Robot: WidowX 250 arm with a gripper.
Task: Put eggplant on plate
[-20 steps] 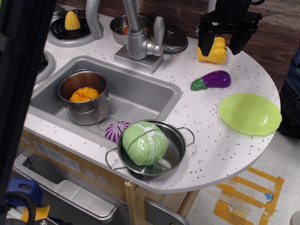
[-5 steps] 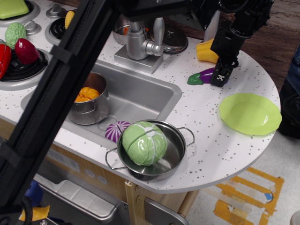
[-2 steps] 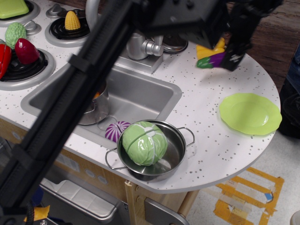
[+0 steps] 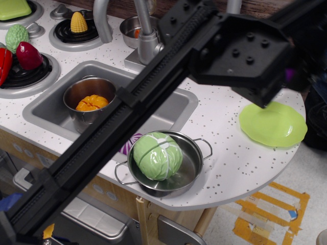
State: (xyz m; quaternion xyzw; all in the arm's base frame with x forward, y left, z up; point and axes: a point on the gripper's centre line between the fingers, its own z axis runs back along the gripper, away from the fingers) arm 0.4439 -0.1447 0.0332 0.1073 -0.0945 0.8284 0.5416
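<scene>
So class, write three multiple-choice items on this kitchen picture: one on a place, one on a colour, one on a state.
1. Where is the cabbage?
A. in the sink
B. in the steel pan
C. on the plate

2. What colour is the plate?
A. lime green
B. red
C. white

3. How is the pot in the sink?
A. tipped on its side
B. upside down
C. upright with orange food inside

Answers:
1 B: the cabbage sits inside the pan at the counter's front edge.
2 A: the plate at the right is lime green.
3 C: the pot stands open-side up in the sink, with the orange food showing inside.
</scene>
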